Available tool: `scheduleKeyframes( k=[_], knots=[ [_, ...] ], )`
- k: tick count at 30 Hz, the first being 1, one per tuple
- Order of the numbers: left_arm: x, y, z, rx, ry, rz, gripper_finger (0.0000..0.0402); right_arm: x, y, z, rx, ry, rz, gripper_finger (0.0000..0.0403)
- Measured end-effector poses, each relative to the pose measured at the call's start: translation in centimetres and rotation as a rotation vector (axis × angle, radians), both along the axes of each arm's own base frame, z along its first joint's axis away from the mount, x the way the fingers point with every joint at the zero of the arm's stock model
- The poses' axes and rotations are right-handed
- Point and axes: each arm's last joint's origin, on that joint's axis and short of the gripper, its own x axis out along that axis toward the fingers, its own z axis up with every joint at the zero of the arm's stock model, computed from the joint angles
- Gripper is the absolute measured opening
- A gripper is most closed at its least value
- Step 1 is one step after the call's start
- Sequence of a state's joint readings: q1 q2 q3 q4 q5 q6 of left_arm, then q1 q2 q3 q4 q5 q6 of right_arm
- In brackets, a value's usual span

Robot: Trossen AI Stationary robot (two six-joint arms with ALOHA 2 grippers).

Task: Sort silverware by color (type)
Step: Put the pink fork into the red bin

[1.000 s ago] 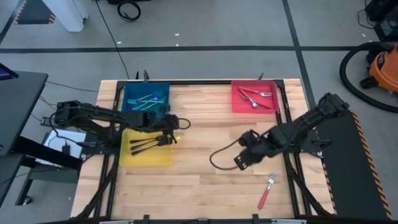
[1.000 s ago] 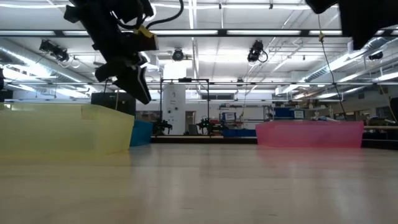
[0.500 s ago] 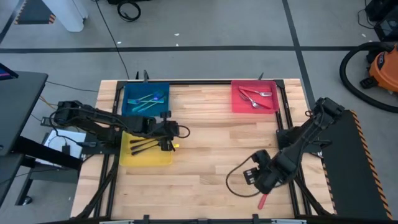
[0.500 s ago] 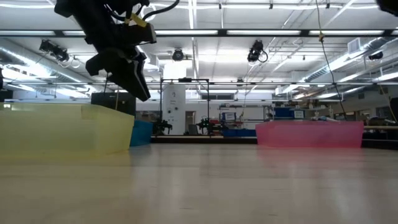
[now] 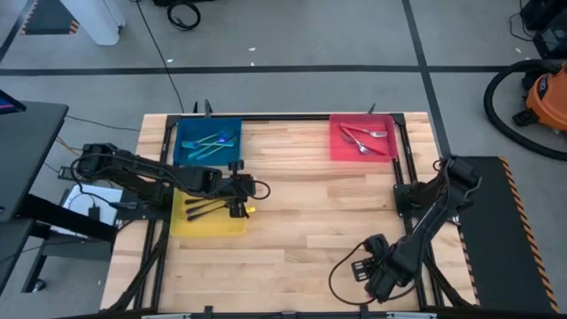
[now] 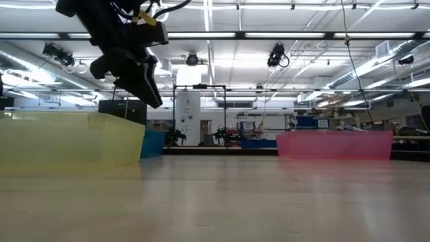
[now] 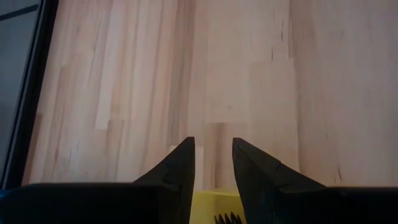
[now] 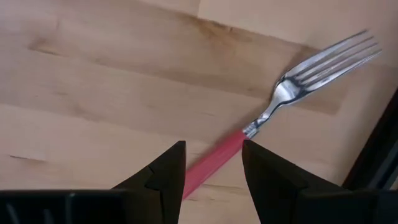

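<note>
Since the earlier frames, the right gripper point(image 5: 379, 282) has swung from the middle of the table point(image 5: 301, 204) down to the lower right of the high view, over the spot where the red-handled fork point(image 8: 283, 94) lay, so the arm now hides it from above. In the right wrist view that fork lies flat on the wood, tines toward the upper right, its red handle running down between the spread fingers point(image 8: 168, 171), which are not touching it. The left gripper point(image 5: 239, 197) has moved slightly toward the bottom of the high view and hovers at the right edge of the yellow tray point(image 5: 182, 226), fingers point(image 7: 180, 165) narrowly parted and empty. Black forks point(image 5: 202, 208) lie in the yellow tray, blue forks point(image 5: 208, 143) in the blue tray point(image 5: 184, 128) at upper left, and red forks point(image 5: 361, 138) in the red tray point(image 5: 338, 151) at upper right.
</note>
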State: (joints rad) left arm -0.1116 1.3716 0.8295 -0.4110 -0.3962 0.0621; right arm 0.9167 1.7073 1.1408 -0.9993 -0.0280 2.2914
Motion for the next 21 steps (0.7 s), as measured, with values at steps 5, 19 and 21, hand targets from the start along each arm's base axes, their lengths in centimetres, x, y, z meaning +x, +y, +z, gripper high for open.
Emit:
scheduleKeyframes(
  k=[5,19,21],
  knots=[
    [0.0,0.0,0.0,-0.002,-0.001,0.002,0.0107,0.2,0.5,-1.0,-0.022,-0.006,-0.012,0.0165],
    [0.0,0.0,0.0,-0.032,-0.018,0.042,0.0107,-0.2,1.9,-2.1,0.051,0.041,0.000,0.0165],
    [0.0,0.0,0.0,-0.034,-0.020,0.044,0.0107,-0.2,1.9,-2.2,0.054,0.044,-0.004,0.0165]
  ],
)
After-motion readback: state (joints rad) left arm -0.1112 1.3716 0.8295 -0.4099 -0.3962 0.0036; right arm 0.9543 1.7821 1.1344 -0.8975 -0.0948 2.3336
